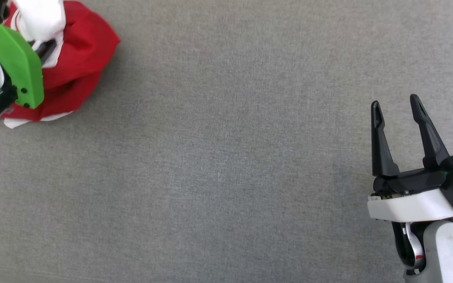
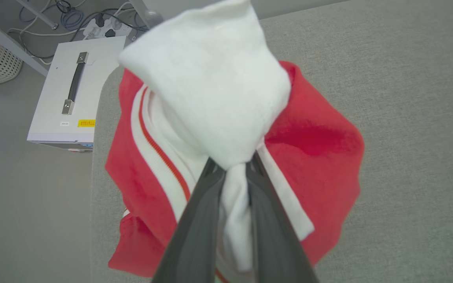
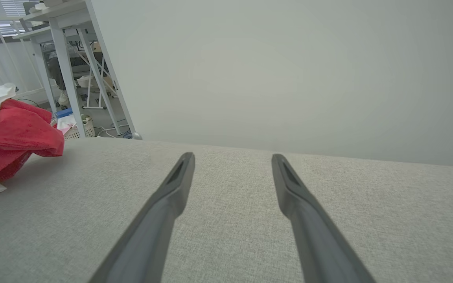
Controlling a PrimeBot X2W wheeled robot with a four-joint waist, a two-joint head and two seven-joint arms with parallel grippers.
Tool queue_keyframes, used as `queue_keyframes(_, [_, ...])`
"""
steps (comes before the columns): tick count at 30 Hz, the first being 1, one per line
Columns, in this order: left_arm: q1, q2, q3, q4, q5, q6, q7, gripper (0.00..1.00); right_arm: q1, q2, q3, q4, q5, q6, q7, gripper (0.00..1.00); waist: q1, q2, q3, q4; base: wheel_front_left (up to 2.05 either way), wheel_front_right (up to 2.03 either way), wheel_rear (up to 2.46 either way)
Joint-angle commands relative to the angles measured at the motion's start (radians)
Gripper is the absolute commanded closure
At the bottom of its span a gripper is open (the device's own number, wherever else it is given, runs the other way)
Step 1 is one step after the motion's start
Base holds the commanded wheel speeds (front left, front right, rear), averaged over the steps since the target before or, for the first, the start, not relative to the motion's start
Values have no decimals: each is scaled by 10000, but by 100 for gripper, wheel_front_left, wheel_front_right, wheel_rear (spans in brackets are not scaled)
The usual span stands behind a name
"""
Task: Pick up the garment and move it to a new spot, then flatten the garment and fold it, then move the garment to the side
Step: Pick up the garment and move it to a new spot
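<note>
At the far left of the grey woven surface (image 1: 226,157), the soft red T-shirt with white sleeves (image 1: 85,51) is sitting bunched in a heap, the left gripper (image 2: 232,164) pinching a white sleeve fold between its nearly closed dark fingers. Far right, the right gripper (image 1: 395,103) is hovering wide open, empty.

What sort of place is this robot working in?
Probably a lab or workshop, not a home: a power strip with loose cables on the floor, a white equipment case with a handle, and white-legged tables.
</note>
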State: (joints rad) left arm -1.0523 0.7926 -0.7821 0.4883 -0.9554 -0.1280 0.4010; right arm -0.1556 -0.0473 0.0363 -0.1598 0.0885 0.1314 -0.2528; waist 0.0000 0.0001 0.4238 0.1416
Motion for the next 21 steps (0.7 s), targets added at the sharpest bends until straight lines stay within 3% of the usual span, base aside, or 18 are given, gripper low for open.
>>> queue_keyframes(1, [-320,31,-166,-255,147,-27,-205,100,138,-29,-40,46,134,-7,-90,0,0,-1,-633,-24,0,0,0])
queue_keyframes(10, [-1074,-379,-1308,-1534,264,-27,-722,100,537,-29,-174,222,754,-7,-90,0,0,-1,-1420,-546,0,0,0])
queue_keyframes(21, [-1614,-1872,-3117,-2342,671,-27,-1114,100,612,-29,-215,279,1229,-7,-90,0,0,-1,-1580,-1837,0,0,0])
